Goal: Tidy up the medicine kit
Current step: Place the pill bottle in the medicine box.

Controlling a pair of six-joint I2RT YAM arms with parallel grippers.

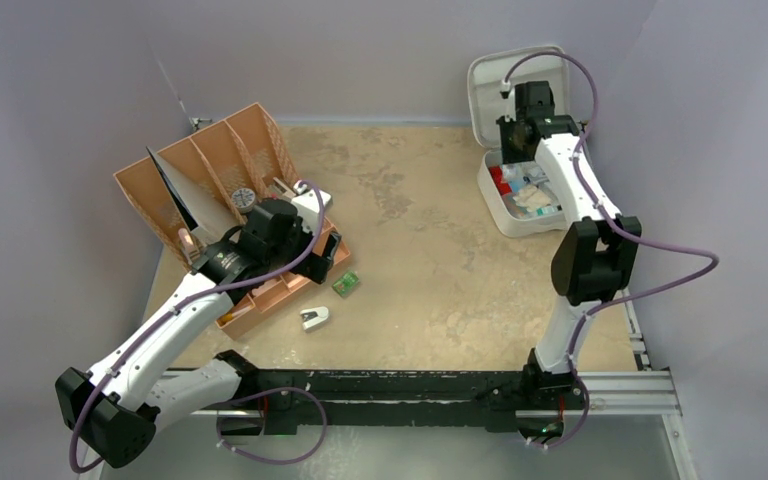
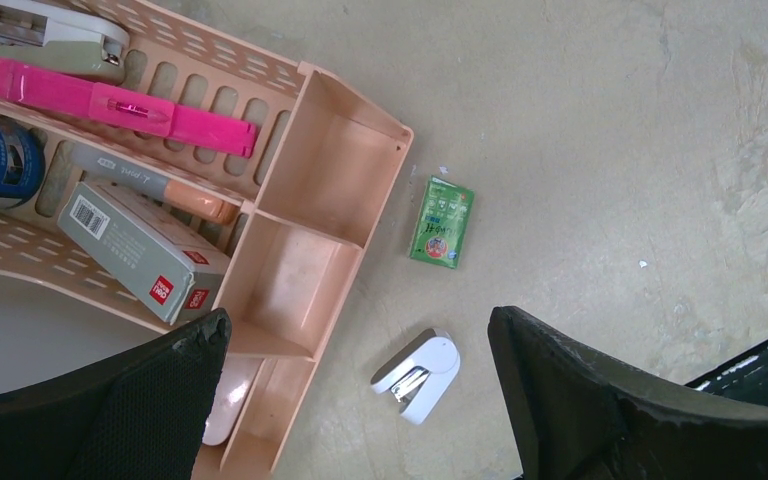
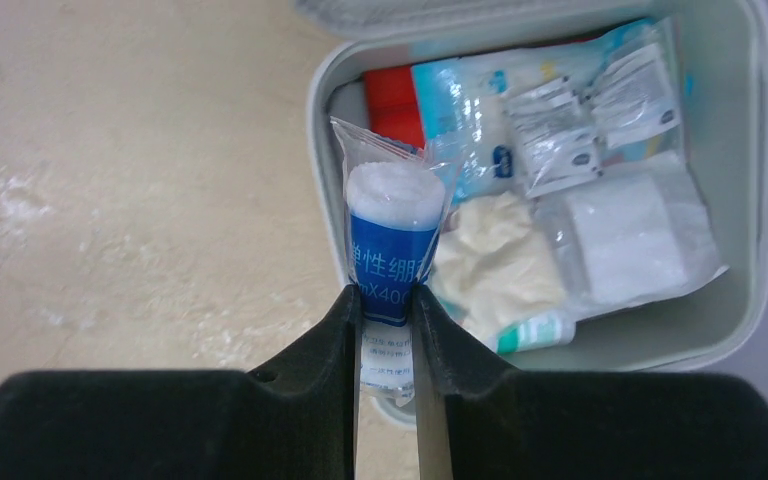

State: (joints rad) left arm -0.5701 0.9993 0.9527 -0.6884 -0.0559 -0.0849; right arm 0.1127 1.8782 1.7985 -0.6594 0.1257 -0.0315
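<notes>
The table (image 1: 430,260) is a worn tan board. At its left edge stands a tan-orange organizer (image 1: 225,160), upright dividers toward the far side and a flat divided tray toward the near side. The medicine kit (image 1: 508,218), a light grey hard case, sits at the far right corner of the table with its lid swung up against the back wall. Its base is packed with a red box (image 3: 392,100), clear sachets (image 3: 560,140), a white gauze pad (image 3: 630,225) and a cream wad (image 3: 495,255).

The left gripper (image 2: 360,330) hangs over the near right corner of the tray, jaws spread wide with nothing between them. The right gripper (image 3: 385,300) hovers above the far left part of the open case, clenched on a plastic-wrapped bandage roll (image 3: 392,220) with a blue label, gripping its lower end so the white top points toward the lid.

Inside the tray lie a grey box (image 2: 140,250) and a pink bar (image 2: 125,105). On the bare table just right of the tray lie a green packet (image 2: 441,222) and, nearer the front edge, a small white stapler (image 2: 418,375).
</notes>
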